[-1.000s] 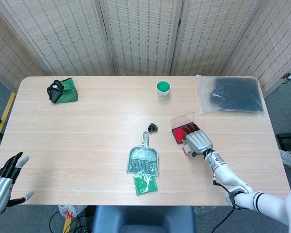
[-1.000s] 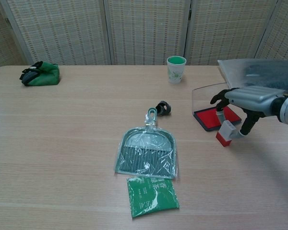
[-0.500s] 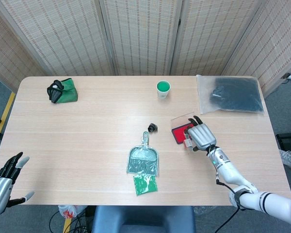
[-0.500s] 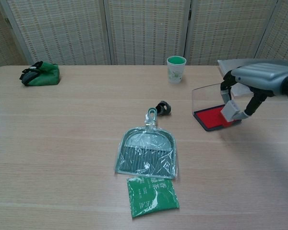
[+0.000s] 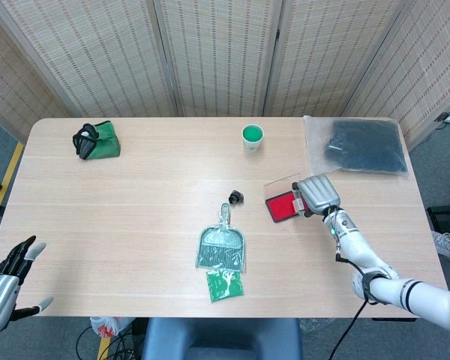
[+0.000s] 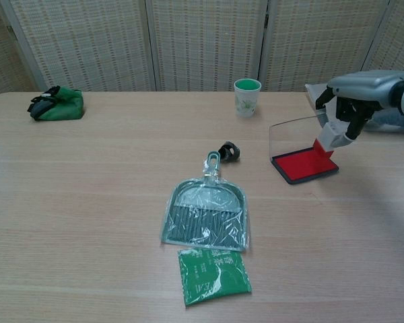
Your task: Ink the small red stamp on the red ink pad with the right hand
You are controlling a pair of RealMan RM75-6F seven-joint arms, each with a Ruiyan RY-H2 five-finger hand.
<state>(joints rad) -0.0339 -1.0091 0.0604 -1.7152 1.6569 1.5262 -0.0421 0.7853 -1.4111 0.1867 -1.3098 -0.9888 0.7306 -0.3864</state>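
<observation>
The red ink pad (image 6: 303, 165) (image 5: 282, 205) lies open on the table right of centre, its clear lid (image 6: 293, 136) standing up behind it. My right hand (image 6: 363, 91) (image 5: 317, 193) holds the small red stamp (image 6: 330, 138) tilted, red face down, over the pad's right end; whether it touches the pad I cannot tell. In the head view the hand hides most of the stamp. My left hand (image 5: 6, 282) hangs off the table's front left corner, fingers spread, holding nothing.
A bagged green dustpan and brush (image 6: 207, 214) and a green packet (image 6: 213, 275) lie at centre front. A small black object (image 6: 227, 152) sits left of the pad. A green-and-white cup (image 6: 247, 97), a dark bag in plastic (image 5: 356, 146) and a green pouch (image 6: 56, 103) stand further back.
My right hand has lifted the stamp from the table in front of the pad and carried it back and to the right, over the pad's right end. The left hand stays put.
</observation>
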